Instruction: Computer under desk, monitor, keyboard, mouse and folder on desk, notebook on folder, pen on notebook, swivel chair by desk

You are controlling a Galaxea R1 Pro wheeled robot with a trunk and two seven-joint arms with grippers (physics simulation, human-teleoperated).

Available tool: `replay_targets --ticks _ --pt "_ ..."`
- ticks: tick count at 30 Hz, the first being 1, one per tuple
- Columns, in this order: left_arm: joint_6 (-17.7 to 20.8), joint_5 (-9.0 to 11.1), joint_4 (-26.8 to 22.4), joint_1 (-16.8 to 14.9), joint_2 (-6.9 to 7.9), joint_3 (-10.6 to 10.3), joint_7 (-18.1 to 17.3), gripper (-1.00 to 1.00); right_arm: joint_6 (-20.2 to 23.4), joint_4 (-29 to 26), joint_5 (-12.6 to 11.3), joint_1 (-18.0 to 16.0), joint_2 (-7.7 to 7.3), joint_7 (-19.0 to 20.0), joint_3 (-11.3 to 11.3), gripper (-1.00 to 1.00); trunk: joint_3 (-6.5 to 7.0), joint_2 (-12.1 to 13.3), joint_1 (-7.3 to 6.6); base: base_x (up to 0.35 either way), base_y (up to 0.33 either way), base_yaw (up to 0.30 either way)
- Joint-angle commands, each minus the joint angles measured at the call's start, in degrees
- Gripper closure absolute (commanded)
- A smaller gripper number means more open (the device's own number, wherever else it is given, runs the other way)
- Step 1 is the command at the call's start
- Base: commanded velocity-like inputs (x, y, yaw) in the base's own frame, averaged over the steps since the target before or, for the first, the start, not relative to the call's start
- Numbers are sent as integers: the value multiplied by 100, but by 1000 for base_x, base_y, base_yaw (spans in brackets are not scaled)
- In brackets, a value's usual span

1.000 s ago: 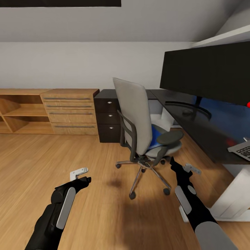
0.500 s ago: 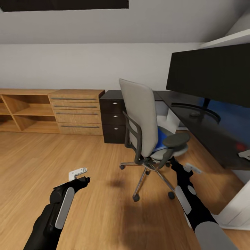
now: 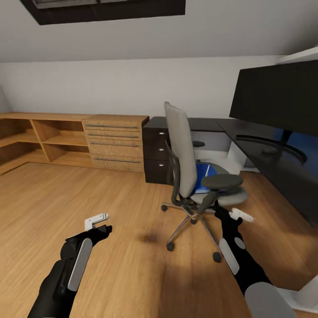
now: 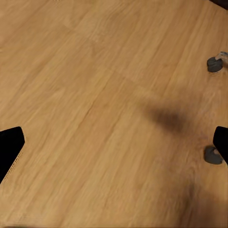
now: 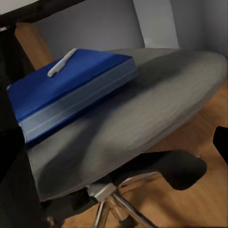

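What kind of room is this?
Probably a home office or study: a grey padded swivel chair stands beside a long black-topped desk with a wide black monitor, near light wooden shelves.

The monitor (image 3: 282, 99) is cut off at the frame edge; the swivel chair (image 3: 185, 154) backrest hides part of the folder (image 3: 204, 173).
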Motion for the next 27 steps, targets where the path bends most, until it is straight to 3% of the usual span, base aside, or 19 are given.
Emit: replay_targets --ticks 1,3,7,27 --pt "14 59 -4 -5 -7 4 48 -100 -31 41 -46 -2 -5 -6 31 -100 -1 -2 -1 0 0 250" --pt "9 55 -4 -5 -10 0 59 -100 -48 108 2 -2 0 -8 90 -100 7 -2 -1 0 0 250" --pt "6 54 -4 -5 -19 -7 62 -100 -83 152 317 -2 20 -50 210 -100 24 -2 -1 0 0 250" --pt "6 61 5 -5 -21 -12 53 -100 -86 164 356 -2 30 -62 240 -100 94 -2 -1 0 0 252"
